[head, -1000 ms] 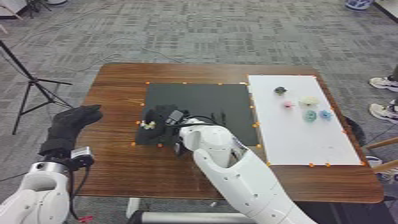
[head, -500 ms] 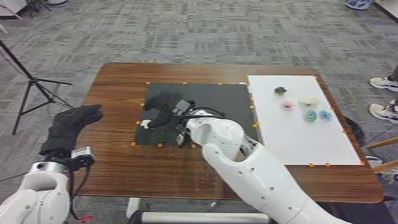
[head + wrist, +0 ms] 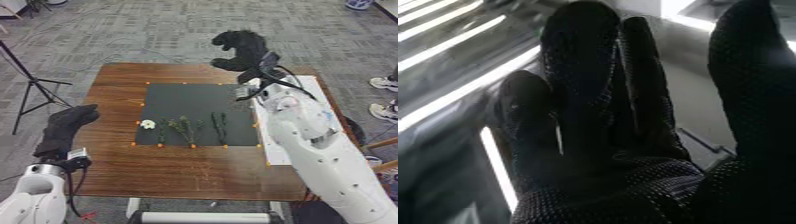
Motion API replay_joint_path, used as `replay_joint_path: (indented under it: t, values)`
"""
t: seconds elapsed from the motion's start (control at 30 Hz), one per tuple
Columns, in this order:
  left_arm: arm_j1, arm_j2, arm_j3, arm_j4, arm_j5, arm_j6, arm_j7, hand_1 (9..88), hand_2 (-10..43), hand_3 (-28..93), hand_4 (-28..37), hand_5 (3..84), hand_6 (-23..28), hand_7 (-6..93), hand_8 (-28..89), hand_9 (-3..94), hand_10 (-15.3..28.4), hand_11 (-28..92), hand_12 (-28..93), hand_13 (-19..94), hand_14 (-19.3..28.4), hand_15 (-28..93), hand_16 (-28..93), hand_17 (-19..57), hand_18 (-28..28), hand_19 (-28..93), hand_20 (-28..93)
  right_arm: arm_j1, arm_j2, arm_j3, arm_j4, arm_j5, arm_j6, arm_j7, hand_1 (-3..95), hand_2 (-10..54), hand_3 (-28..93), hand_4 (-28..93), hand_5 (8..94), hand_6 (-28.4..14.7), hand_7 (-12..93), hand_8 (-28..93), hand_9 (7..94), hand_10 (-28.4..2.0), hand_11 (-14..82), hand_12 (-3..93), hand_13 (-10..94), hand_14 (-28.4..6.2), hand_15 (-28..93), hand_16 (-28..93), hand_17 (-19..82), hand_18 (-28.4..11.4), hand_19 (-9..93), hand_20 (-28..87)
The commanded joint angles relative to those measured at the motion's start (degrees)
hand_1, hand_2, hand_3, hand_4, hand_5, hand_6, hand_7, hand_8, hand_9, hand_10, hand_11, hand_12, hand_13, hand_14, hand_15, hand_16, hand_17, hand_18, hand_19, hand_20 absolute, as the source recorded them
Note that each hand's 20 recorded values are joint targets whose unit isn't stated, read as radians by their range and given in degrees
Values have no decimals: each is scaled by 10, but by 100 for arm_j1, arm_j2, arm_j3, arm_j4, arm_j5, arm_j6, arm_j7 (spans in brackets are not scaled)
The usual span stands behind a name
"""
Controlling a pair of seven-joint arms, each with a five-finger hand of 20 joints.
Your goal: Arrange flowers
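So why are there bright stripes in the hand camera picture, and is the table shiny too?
Right wrist view: glaring white stripes, probably ceiling lights, with the right hand dark against them. Head view: softer, more even light, just a faint sheen on the brown table.

Smooth brown wooden table (image 3: pixel 115 107), matt black mat (image 3: pixel 188 100)
White arms (image 3: pixel 333 172) look like smooth plastic — the right hand (image 3: pixel 243 54) wears rough, dotted black cloth.
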Motion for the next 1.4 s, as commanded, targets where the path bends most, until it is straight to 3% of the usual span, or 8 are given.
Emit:
replay_joint_path:
  t: [0.03,0.27,0.47,0.67,1.4]
  values:
    - [173,-151,5,-95,29,111,66,284,46,686,-216,562,24,175,-81,562,146,218,118,436,177,219,-23,88,109,54,177,-1095,890,1419,453,-277,3,678,331,-95,689,-196,559,-10,210,-88,650,-136,183,200,826,-46,564,326,542,-166,932,478]
    - [209,-166,23,-131,112,82,67,288,42,684,-214,562,24,176,-81,562,145,219,118,435,177,218,-23,87,109,54,177,-1535,848,1942,841,-582,-249,1018,337,-95,681,-195,607,-9,236,-84,695,-134,271,242,834,-52,594,325,556,-170,932,522]
    - [227,-145,-11,-167,184,41,55,291,40,682,-211,563,24,176,-81,561,145,219,118,435,177,217,-23,88,110,54,177,-2013,861,2368,838,-585,-600,1055,342,-95,676,-195,633,-9,260,-84,721,-130,335,274,839,-53,605,330,564,-168,932,537]
    - [234,-162,-21,-176,236,-9,17,291,36,682,-207,563,24,177,-82,561,145,219,118,435,177,217,-22,88,109,53,177,-2312,840,2450,825,-608,-735,1079,341,-95,677,-195,643,-9,262,-86,739,-124,345,277,844,-52,607,332,570,-166,932,543]
    - [252,-208,79,-180,223,-40,63,292,32,681,-204,562,22,177,-82,561,145,219,118,435,176,215,-22,88,109,52,177,-2186,335,2290,1419,-906,-849,1041,342,-95,667,-190,636,-10,255,-87,743,-126,327,268,847,-54,604,335,573,-168,932,543]
